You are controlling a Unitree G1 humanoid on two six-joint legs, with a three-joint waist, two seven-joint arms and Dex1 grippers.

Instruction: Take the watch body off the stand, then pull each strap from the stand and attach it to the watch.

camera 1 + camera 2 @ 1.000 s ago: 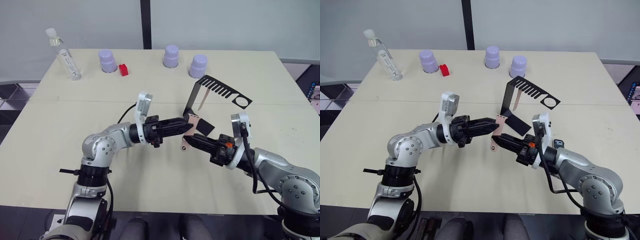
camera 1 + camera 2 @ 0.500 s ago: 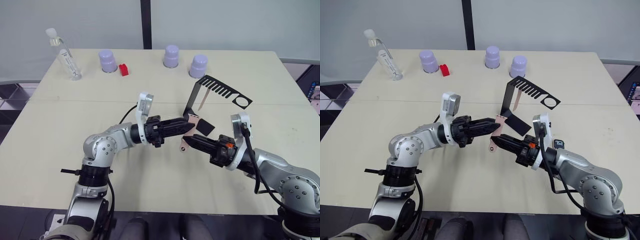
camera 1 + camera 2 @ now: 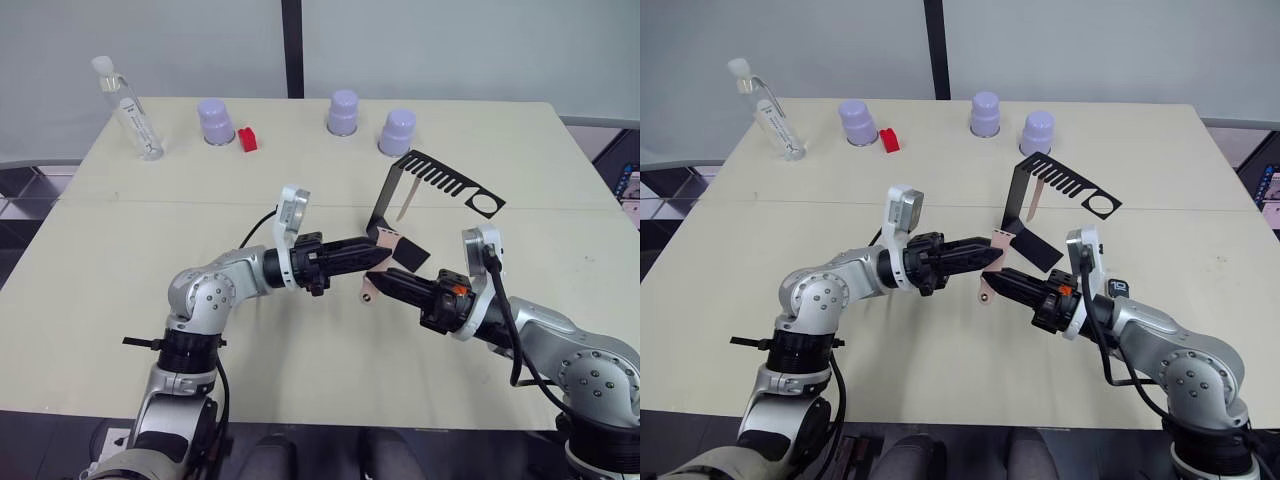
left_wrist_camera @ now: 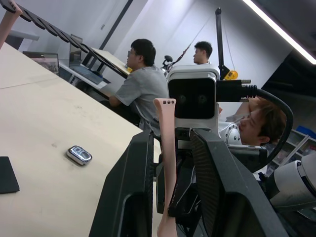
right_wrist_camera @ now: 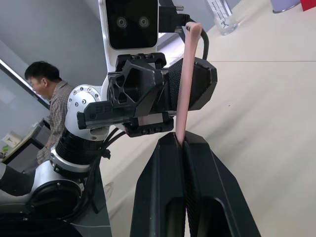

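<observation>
Pinching a pink strap low between closed fingers, the right gripper met the left gripper, which had the same strap between its parted fingers. Thin and floppy, the strap probably needed holding near its tip. The second strap hung from the stand beyond.

No text, label, brand, number or sign can be read anywhere. The clear bottle at the far left of the surface carries dark printing down its side, too small to make out.
</observation>
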